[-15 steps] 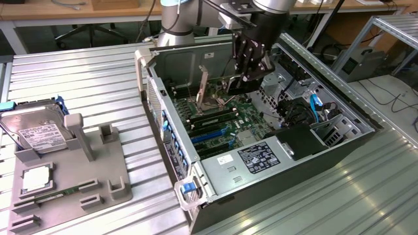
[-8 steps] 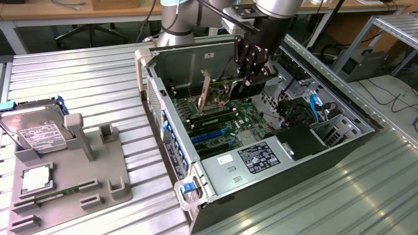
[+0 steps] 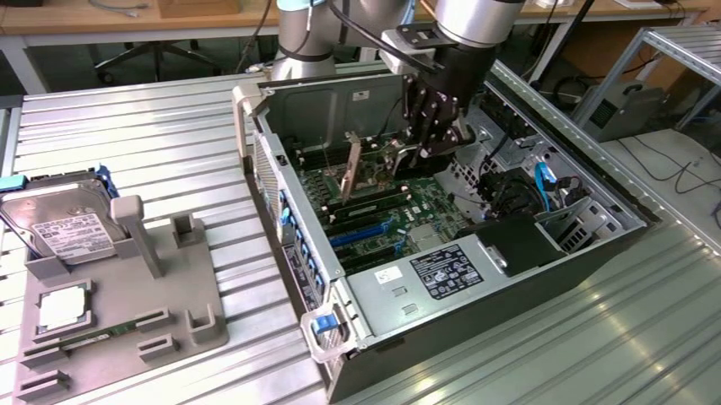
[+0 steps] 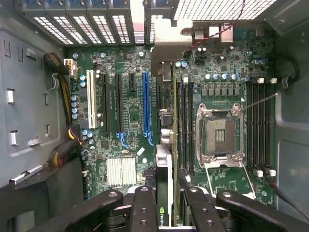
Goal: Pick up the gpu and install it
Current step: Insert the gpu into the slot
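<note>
gpu (image 4: 164,164) picked up: claw (image 4: 166,193) closed narrowly on it, holding it edge-on inside computer case (image 3: 316,105), over motherboard (image 4: 130,121) beside blue slot (image 4: 146,104). Seating in slot: cannot tell, likely unfinished.

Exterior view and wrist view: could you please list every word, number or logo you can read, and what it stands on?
Only "NVIDIA" reads clearly, in the wrist view.
Label on the hard drive: printed lines, too small to read.
Large black-and-white label on the silver box: too blurred to read.
Small white sticker beside it: too small to read.
Edge of the gpu in the claw: green emblem, "NVIDIA".
Markings on the motherboard: too small to read.
</note>
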Motion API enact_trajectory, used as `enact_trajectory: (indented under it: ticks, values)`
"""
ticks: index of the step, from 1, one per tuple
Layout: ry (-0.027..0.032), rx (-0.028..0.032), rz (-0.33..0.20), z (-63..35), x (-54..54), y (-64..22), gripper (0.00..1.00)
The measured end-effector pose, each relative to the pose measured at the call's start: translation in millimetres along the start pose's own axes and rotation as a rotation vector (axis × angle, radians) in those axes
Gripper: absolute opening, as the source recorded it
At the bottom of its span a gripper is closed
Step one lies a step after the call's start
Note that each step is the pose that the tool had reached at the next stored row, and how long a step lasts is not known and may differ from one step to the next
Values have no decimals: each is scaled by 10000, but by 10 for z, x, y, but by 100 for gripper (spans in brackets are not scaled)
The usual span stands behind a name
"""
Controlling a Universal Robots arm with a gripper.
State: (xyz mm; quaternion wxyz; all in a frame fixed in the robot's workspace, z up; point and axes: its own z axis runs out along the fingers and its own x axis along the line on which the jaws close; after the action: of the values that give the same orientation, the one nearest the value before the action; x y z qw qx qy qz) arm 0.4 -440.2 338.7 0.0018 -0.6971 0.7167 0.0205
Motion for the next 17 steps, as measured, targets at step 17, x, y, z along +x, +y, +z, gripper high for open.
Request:
enact_trajectory:
  ticks: [17]
  values:
    - [0, 9, -1, 131, 7, 116, 27]
